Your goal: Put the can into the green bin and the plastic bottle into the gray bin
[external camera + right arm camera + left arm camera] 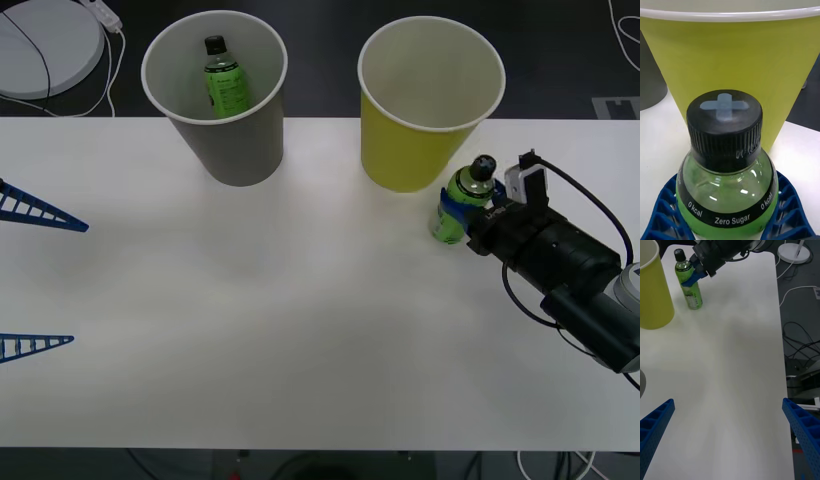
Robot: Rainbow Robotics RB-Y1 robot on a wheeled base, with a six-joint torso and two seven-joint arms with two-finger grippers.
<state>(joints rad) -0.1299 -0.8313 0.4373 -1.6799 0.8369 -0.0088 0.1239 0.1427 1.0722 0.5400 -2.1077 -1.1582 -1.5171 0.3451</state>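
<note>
Gripping the bottle [463,203] beside the green bin [415,150], right gripper [462,206] clamps tight (wrist view shows cap's cross); left gripper [40,280] gapes empty.

Lighting's pretty even and bright from overhead, with the white bench [300,330] close to blown out and only soft faint shadows beside the gray bin [235,150] and green bin [410,150]. Small glare spots on the plastic bottle [728,187] shoulder up close. Floor behind stays dark. Close-up cap is slightly soft.
</note>
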